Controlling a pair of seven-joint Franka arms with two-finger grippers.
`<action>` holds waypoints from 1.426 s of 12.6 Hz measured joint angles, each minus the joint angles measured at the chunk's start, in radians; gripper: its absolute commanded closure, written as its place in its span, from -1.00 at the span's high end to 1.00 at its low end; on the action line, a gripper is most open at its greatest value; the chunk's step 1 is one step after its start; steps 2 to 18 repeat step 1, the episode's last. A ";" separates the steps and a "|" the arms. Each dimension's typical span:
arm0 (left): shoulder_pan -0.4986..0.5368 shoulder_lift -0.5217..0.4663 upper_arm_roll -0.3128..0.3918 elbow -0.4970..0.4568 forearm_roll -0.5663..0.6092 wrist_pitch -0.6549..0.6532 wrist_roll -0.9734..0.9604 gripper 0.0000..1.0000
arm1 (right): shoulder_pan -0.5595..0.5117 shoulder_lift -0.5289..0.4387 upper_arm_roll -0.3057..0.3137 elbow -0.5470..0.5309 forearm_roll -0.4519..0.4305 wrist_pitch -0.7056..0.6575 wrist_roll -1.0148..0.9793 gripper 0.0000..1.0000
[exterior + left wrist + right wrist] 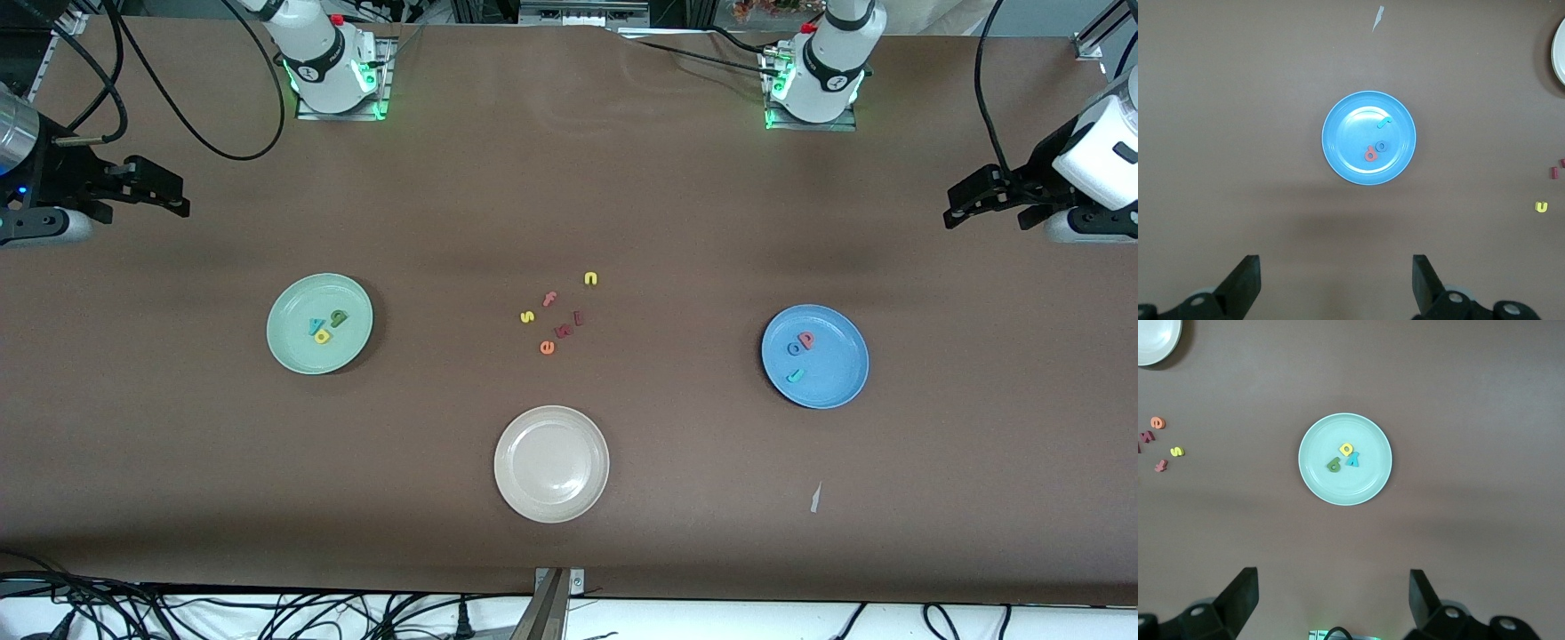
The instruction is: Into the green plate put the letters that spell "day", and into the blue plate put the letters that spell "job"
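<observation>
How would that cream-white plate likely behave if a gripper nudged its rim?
The cream-white plate sits flat and round with nothing in it, so it would probably slide across the brown table rather than tip. Its surface shows a sheen, so it may be slippery to pinch. It looks rigid, with a shallow rim.

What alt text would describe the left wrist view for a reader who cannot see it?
A blue plate on a brown table holds a teal j, a blue o and a pinkish-red b. The open left gripper frames the bottom edge.
</observation>
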 measured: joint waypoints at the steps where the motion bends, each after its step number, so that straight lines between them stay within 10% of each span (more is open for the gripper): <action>1: 0.000 0.000 0.000 0.000 0.000 0.000 0.000 1.00 | 0.000 0.000 0.000 0.000 0.000 0.000 0.000 1.00; 18: 0.000 0.000 0.000 0.000 0.000 0.000 0.000 1.00 | 0.000 0.000 0.000 0.000 0.000 0.000 0.000 1.00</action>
